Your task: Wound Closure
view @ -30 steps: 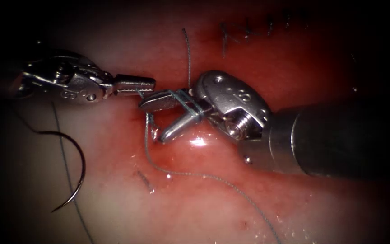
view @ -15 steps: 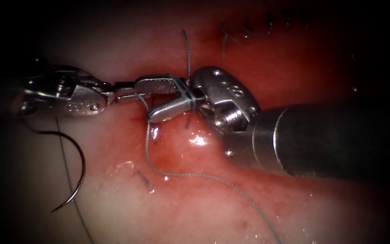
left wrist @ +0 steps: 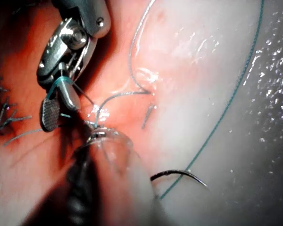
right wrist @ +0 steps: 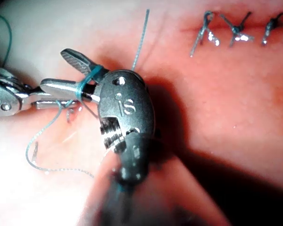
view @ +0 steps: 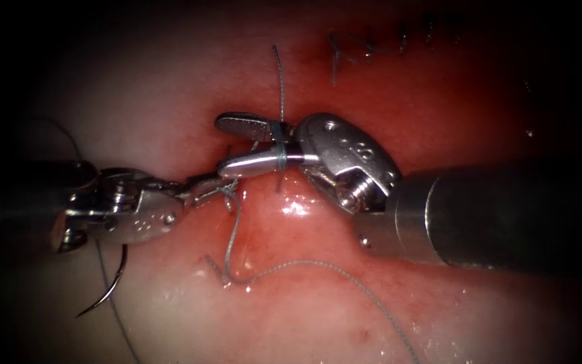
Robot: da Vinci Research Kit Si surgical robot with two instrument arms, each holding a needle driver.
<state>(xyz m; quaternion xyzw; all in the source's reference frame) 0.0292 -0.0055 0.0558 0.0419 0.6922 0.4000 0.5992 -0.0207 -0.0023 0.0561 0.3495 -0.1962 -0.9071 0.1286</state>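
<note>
**Thread wrapped on the open right tool, left tool gripping the strand**

The right arm's steel needle driver (view: 240,145) sat over the cut with its two jaws spread apart and empty, blue-green suture thread (view: 279,143) looped round both near their hinge, apparently a wrap for a knot. The left arm's steel needle driver (view: 217,189) had dropped nearer over the last second; its jaws were clamped on the thread just beside the right tool's lower jaw. The dark curved needle (view: 112,286) lay free on the pale, red-wetted pork tissue (view: 318,310) at the near left, outside the tissue, held by neither tool. Finished dark stitches (view: 365,48) lined the far right.
</note>
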